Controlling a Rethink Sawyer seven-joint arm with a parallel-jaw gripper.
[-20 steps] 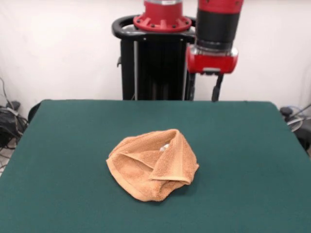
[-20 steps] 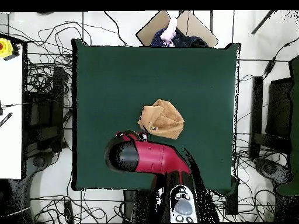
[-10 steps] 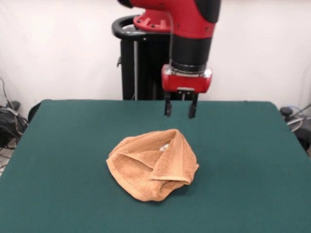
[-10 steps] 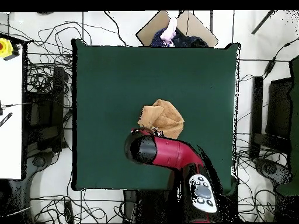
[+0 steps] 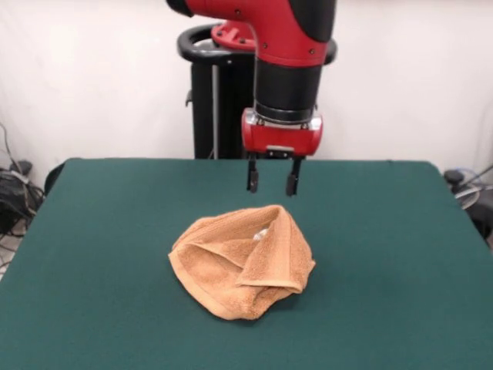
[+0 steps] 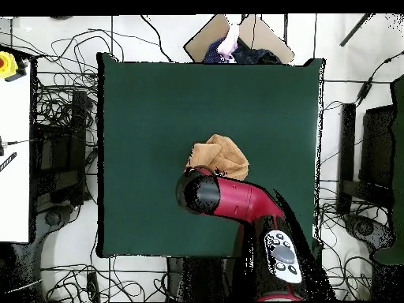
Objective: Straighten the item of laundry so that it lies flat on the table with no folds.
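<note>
The orange-tan towel [image 5: 243, 260] lies crumpled in a folded heap near the middle of the dark green table [image 5: 92, 231], with one flap turned over its right side and a bit of white tag showing at its top. In the overhead view the towel [image 6: 225, 156] is partly covered by the arm. My gripper [image 5: 271, 183] hangs open and empty just above the towel's far peak, not touching it. In the overhead view the gripper itself is hidden under the red and black arm [image 6: 225, 197].
The black robot pedestal [image 5: 239, 100] stands behind the table's far edge. Cables and equipment lie on the floor around the table [image 6: 63, 118]. A cardboard piece and dark cloth [image 6: 241, 43] lie at one table edge in the overhead view.
My arm has swung in from my left and come down, bringing the gripper from a little higher over the table to just above the towel's far peak. The towel has not moved.
</note>
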